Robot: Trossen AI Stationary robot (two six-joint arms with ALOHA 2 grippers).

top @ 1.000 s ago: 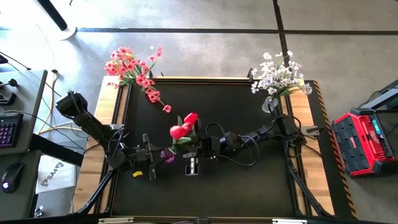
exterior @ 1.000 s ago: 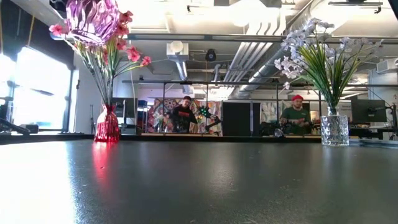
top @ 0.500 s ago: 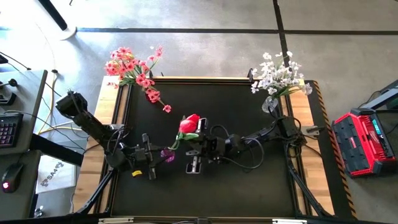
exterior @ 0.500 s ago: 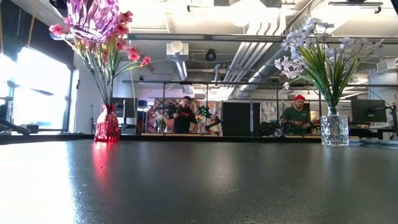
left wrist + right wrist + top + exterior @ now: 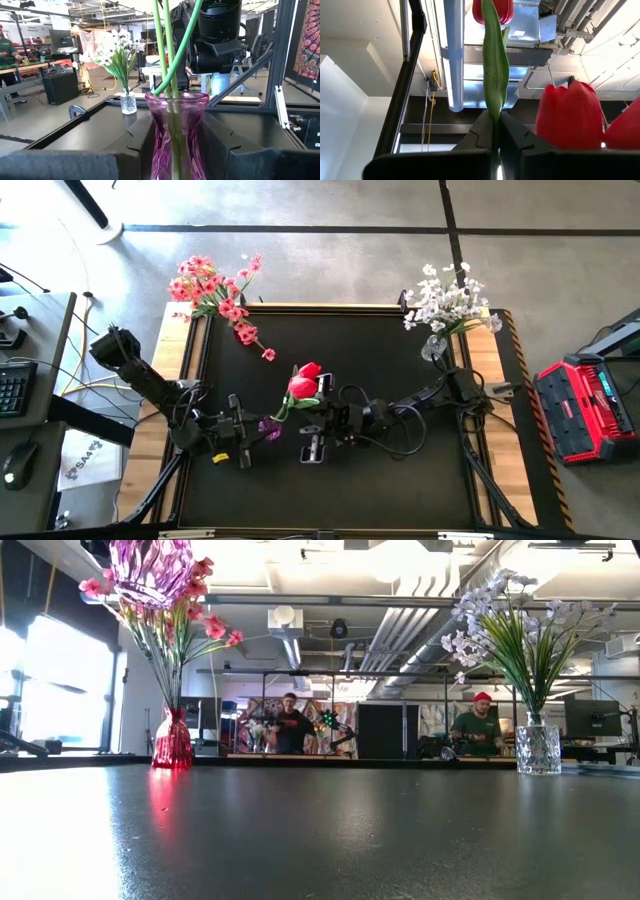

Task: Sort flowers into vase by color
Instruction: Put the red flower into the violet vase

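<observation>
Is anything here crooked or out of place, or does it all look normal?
One oddity: the purple vase is not standing on the table; the left end effector holds it in the air. The red tulips lean from it, one stem pinched by the right end effector. The pink and white bouquets stand tidy.

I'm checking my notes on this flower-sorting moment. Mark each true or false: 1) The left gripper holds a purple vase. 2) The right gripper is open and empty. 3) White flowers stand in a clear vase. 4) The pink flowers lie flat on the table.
1) True: the left gripper is closed around the purple vase.
2) False: the right gripper is shut on a red tulip stem.
3) True: the white flowers stand in the clear vase.
4) False: the pink flowers stand upright in a red vase.
</observation>
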